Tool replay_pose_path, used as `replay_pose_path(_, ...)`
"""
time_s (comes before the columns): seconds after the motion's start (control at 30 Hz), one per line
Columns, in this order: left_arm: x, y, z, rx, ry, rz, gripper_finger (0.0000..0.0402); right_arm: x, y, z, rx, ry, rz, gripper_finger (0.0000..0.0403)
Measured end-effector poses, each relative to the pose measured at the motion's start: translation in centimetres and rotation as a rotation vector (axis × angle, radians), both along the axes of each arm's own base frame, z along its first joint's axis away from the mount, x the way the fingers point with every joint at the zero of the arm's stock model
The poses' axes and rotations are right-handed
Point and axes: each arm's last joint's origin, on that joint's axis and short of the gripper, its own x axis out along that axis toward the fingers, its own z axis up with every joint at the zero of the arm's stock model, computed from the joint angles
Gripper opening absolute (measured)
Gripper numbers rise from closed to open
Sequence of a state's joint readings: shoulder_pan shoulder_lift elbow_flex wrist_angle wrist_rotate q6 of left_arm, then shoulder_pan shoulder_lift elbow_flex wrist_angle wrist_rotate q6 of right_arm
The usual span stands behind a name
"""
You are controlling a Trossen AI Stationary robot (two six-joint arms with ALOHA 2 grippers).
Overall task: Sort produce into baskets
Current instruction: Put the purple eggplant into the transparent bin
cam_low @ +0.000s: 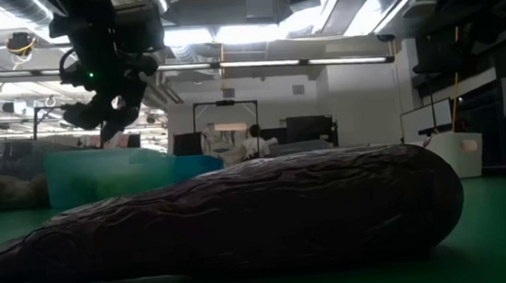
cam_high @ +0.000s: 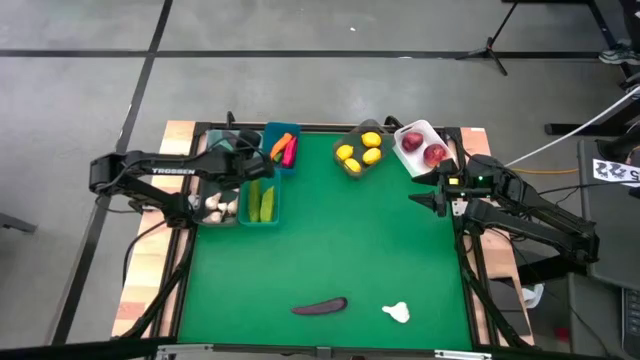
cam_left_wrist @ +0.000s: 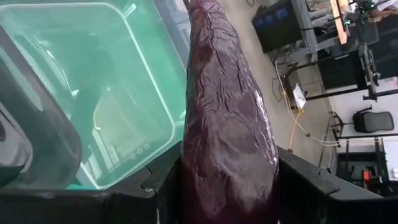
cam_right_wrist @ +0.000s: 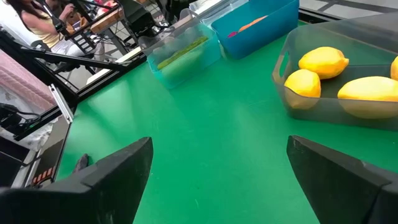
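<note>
My left gripper (cam_high: 238, 152) is at the table's far left, shut on a dark purple eggplant (cam_left_wrist: 227, 124), over a clear green basket (cam_left_wrist: 134, 59). A second eggplant (cam_high: 320, 306) lies on its side near the front edge and fills the low view (cam_low: 241, 219). A white garlic bulb (cam_high: 397, 313) lies beside it. My right gripper (cam_right_wrist: 217, 174) stands open over the right side of the mat (cam_high: 432, 200), with nothing between its fingers. My left gripper pinches the eggplant's thick end (cam_left_wrist: 227, 186) between its two fingers (cam_left_wrist: 298, 180), one on each side. The eggplant runs forward past the fingers, its narrow end pointing away. It is lifted clear, above the clear green basket.
Along the far edge stand a blue basket (cam_high: 282, 148) with a carrot and peppers, a teal one (cam_high: 262, 203) with cucumbers, a grey one (cam_high: 206, 200) with garlic, a basket of lemons (cam_high: 360, 152) and a white one (cam_high: 422, 148) with apples. The green mat's middle (cam_high: 340, 240) is bare.
</note>
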State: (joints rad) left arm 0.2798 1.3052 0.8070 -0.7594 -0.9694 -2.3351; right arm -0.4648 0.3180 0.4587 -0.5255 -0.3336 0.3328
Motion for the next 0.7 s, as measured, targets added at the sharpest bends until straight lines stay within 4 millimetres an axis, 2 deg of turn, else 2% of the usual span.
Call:
replay_pose_path(0.13,0.3,-0.2,-0.4,0.0,0.033,-0.012,0.0194,0.0,0.0,0.0,0.0,0.0,0.0,0.0369)
replay_pose_path(0.37,-0.3,-1.3,0.7,0.031,0.28,-0.198,0.0194,0.0,0.0,0.0,0.0,0.0,0.0,0.0369)
replay_pose_path(0.57,-2.3,-2.1,2.7,0.021,0.717,-0.517,0.0194,0.0,0.0,0.0,0.001,0.0,0.0,0.0369)
replay_pose_path(0.63,-3.0,-2.4,3.4,-0.018,0.803,-0.672,0.0194,0.0,0.0,0.0,0.0,0.0,0.0,0.0369)
replay_pose_path(0.7,-3.8,-2.4,4.1,-0.047,0.801,-0.78,0.0194,0.0,0.0,0.0,0.0,0.0,0.0,0.0369)
